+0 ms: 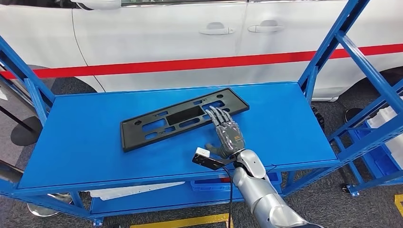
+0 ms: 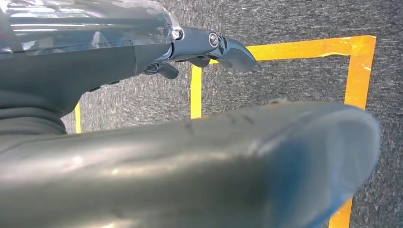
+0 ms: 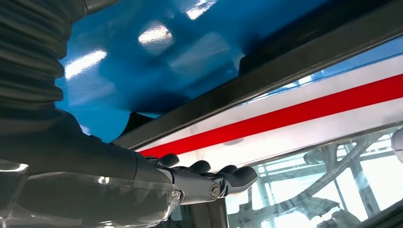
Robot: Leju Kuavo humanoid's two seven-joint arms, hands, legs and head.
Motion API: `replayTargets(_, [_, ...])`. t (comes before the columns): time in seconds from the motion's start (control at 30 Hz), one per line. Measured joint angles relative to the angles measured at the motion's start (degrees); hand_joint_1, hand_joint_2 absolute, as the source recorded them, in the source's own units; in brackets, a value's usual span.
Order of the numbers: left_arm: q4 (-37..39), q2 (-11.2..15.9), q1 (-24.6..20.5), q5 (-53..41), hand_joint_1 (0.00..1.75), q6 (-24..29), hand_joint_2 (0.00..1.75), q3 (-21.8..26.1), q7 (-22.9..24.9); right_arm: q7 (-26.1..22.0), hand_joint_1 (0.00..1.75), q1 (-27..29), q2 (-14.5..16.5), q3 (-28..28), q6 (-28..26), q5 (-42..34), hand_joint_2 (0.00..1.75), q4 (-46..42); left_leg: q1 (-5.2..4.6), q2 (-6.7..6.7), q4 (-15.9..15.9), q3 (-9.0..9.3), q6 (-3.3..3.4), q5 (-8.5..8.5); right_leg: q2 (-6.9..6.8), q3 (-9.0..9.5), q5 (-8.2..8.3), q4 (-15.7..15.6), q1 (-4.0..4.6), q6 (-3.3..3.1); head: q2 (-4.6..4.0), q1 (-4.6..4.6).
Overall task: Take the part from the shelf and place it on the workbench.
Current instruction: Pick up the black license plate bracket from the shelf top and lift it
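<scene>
Blue shelf (image 1: 95, 137) ahead, white car (image 1: 166, 42) behind it, my right hand (image 1: 227, 134) spread flat, empty, fingertips (image 1: 216, 113) past the near edge of the black part (image 1: 183, 117) lying mid-shelf; left hand (image 2: 209, 47) hangs open—best hook that rim before lifting.

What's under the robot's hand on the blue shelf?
The right hand reaches over a flat black part lying on the blue shelf. Its fingers cover a strip of the part's near edge, so any contact there is hidden.

Bright even overhead light; glare patches on the blue shelf (image 3: 157, 52); blurred foreground close-ups
</scene>
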Motion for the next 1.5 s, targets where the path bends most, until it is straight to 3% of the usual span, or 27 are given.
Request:
replayTargets(0.07, [0.0,0.0,0.0,0.0,0.00,0.1,0.00,0.1,0.0,0.1,0.00,-0.1,0.0,0.3,0.0,-0.1,1.75,0.0,0.12,0.03,-0.4,0.26,0.34,0.07,0.01,0.12,-0.13,0.0,-0.11,0.28,0.00,-0.01])
replayTargets(0.13, [0.0,0.0,0.0,0.0,0.00,0.1,0.00,0.2,-0.1,0.2,0.00,-0.3,0.1,0.6,0.0,-0.2,1.75,0.0,0.41,0.16,-1.2,0.91,0.87,0.21,0.00,-0.79,-1.49,2.3,-0.12,0.37,0.00,-0.01])
replayTargets(0.17, [0.0,0.0,0.0,0.0,0.00,0.1,0.00,0.2,-0.1,0.2,0.00,-0.4,0.1,0.6,0.0,-0.3,1.75,0.0,0.53,0.24,-1.5,1.19,1.11,0.24,-0.01,-2.30,-2.91,5.3,-0.09,0.28,0.00,0.00])
replayTargets(0.23, [0.0,0.0,0.0,0.1,0.00,0.2,0.00,0.4,-0.1,0.3,0.00,-0.4,-0.1,0.7,0.0,-0.4,1.75,0.2,0.35,0.29,-1.6,1.36,1.34,0.12,-0.02,-7.02,-5.90,13.4,0.05,0.06,0.00,0.00])
replayTargets(0.27, [0.0,0.0,0.1,0.2,0.00,0.2,0.00,0.4,-0.1,0.4,0.00,-0.3,-0.2,0.7,0.0,-0.5,1.75,0.3,0.26,0.25,-1.6,1.41,1.34,0.03,-0.03,-9.09,-6.40,16.4,0.09,-0.04,0.00,0.00])
replayTargets(0.3, [0.0,0.0,0.2,0.2,0.00,0.3,0.00,0.5,-0.1,0.4,0.00,-0.2,-0.3,0.7,0.0,-0.6,1.75,0.4,0.18,0.19,-1.5,1.50,1.28,-0.09,-0.03,-10.21,-5.73,17.4,0.11,-0.20,0.00,0.00])
replayTargets(0.33, [0.0,0.0,0.2,0.3,0.00,0.3,0.00,0.6,-0.1,0.5,0.00,-0.1,-0.3,0.8,0.0,-0.7,1.75,0.4,0.13,0.12,-1.4,1.66,1.16,-0.24,-0.03,-10.19,-3.95,16.0,0.14,-0.43,0.00,0.00])
replayTargets(0.4, [0.0,0.0,0.3,0.3,0.00,0.4,0.00,0.7,-0.1,0.5,0.00,-0.2,-0.4,1.0,0.0,-0.8,1.75,0.5,0.09,0.01,-1.2,2.06,0.79,-0.67,-0.03,-7.53,0.80,8.7,0.33,-1.11,0.01,0.00])
replayTargets(0.47, [0.0,-0.1,0.3,0.3,0.00,0.4,0.00,0.8,-0.1,0.5,0.00,-0.2,-0.4,1.3,0.0,-1.0,1.75,0.6,-0.03,-0.05,-1.0,2.22,0.19,-1.07,-0.02,-5.26,2.98,3.0,0.76,-1.71,0.01,0.00])
replayTargets(0.53, [0.0,-0.1,0.4,0.3,0.00,0.4,0.00,0.8,-0.1,0.5,0.00,-0.3,-0.5,1.4,0.0,-1.3,1.75,0.8,-0.07,-0.05,-1.1,2.28,-0.54,-1.24,0.05,-4.90,2.83,1.9,1.15,-2.06,0.00,0.00])
replayTargets(0.63, [0.0,-0.1,0.5,0.3,0.00,0.4,0.00,0.9,-0.1,0.5,0.00,-0.5,-0.5,1.8,0.0,-1.6,1.75,1.0,0.10,0.21,0.4,1.75,-1.49,-2.50,0.06,-4.23,2.97,1.2,0.73,-2.88,0.00,0.00])
replayTargets(0.73, [0.0,-0.1,0.6,0.4,0.00,0.4,0.00,0.9,-0.1,0.4,0.00,-0.6,-0.5,2.2,0.0,-2.4,1.75,1.5,0.25,0.41,10.3,-3.03,-2.08,-6.99,-0.19,-3.48,2.63,0.9,0.68,-3.63,0.01,0.00])
replayTargets(0.77, [0.0,0.0,0.7,0.4,0.00,0.4,0.00,0.9,-0.1,0.4,0.00,-0.6,-0.5,2.3,0.0,-2.6,1.75,1.7,0.31,0.42,13.4,-4.75,-2.24,-7.82,-0.22,-3.31,2.46,0.9,0.72,-3.73,0.01,0.00])
replayTargets(0.8, [0.0,0.0,0.8,0.4,0.00,0.3,0.00,1.0,-0.1,0.5,0.00,-0.6,-0.5,2.4,0.0,-2.7,1.75,1.9,0.39,0.43,14.8,-5.73,-2.39,-7.60,-0.20,-3.11,2.27,0.9,0.71,-3.74,0.01,0.00])
replayTargets(0.83, [0.0,0.0,0.8,0.5,0.00,0.2,0.00,1.0,-0.1,0.5,0.00,-0.5,-0.5,2.5,0.0,-2.8,1.75,2.1,0.50,0.45,14.0,-5.66,-2.51,-6.30,-0.15,-2.86,2.05,1.0,0.67,-3.64,0.00,0.00])
replayTargets(0.9, [0.0,0.0,0.9,0.5,0.00,0.0,0.00,1.0,-0.1,0.7,0.00,-0.5,-0.5,2.6,0.0,-2.9,1.75,2.4,0.77,0.58,7.2,-2.99,-2.64,-1.93,-0.01,-2.29,1.43,1.2,0.56,-3.20,0.00,0.00])
replayTargets(0.97, [0.0,0.0,0.8,0.5,0.00,-0.3,0.00,1.0,-0.1,0.8,0.00,-0.5,-0.6,2.7,0.0,-3.1,1.75,2.5,0.71,0.64,1.2,-0.26,-2.34,0.18,0.12,-2.14,0.78,1.6,0.74,-2.48,0.01,0.00])
replayTargets(1.1, [0.0,0.0,0.9,0.5,0.00,-0.6,0.00,1.0,-0.3,1.0,0.00,-0.6,-0.8,2.9,-0.1,-3.6,1.75,2.5,0.50,0.49,-0.3,0.68,-0.62,-0.42,0.14,-2.02,0.16,1.8,0.85,-1.38,0.01,0.04])
replayTargets(1.17, [0.0,0.0,0.8,0.4,0.00,-0.6,0.00,1.1,-0.3,1.1,0.00,-0.7,-0.9,3.1,-0.1,-3.7,1.75,2.5,0.55,0.50,-0.6,1.29,0.24,-0.62,0.08,-3.37,-1.52,5.0,0.66,-0.96,0.01,0.04])
replayTargets(1.23, [0.0,0.0,0.7,0.4,0.00,-0.6,0.00,1.1,-0.3,1.3,0.00,-0.5,-1.2,3.1,-0.1,-3.8,0.87,2.5,0.36,0.50,-0.7,1.59,0.80,-0.91,0.02,-7.72,-4.32,12.6,0.63,-0.81,0.02,0.04])
replayTargets(1.3, [0.0,0.0,0.7,0.4,0.00,-0.6,0.00,1.1,-0.2,1.7,0.00,-0.2,-1.6,3.2,-0.1,-3.9,0.00,2.6,0.03,0.42,-0.7,1.88,1.13,-1.21,0.03,-11.93,-5.21,18.5,0.70,-0.91,0.01,0.04])
replayTargets(1.33, [0.0,0.0,0.7,0.4,0.00,-0.5,0.00,1.1,-0.2,1.8,0.00,-0.1,-1.7,3.2,-0.1,-4.0,0.00,2.6,-0.16,0.37,-0.7,2.14,1.23,-1.41,0.03,-12.59,-4.01,18.4,0.84,-1.16,0.01,0.04])
replayTargets(1.37, [0.0,0.0,0.7,0.4,0.00,-0.5,0.00,1.1,-0.2,1.9,0.00,0.0,-1.8,3.2,-0.1,-4.0,0.00,2.6,-0.36,0.31,-0.7,2.49,1.26,-1.62,0.04,-12.05,-1.84,16.1,1.05,-1.59,0.00,0.04])
replayTargets(1.43, [0.0,-0.1,0.7,0.4,0.00,-0.5,0.00,1.1,-0.2,2.0,0.00,0.0,-2.0,3.4,-0.1,-4.0,0.00,2.6,-0.76,0.28,-0.7,3.21,1.23,-2.10,0.02,-8.89,2.81,8.0,1.75,-2.99,0.00,0.03])
replayTargets(1.5, [0.0,-0.3,0.6,0.3,0.00,-0.5,0.00,1.1,-0.1,2.0,0.00,0.1,-2.1,3.5,-0.1,-4.1,0.00,2.6,-0.88,0.30,-0.8,3.53,0.91,-2.44,-0.15,-6.76,4.57,3.0,2.37,-4.04,0.00,0.02])
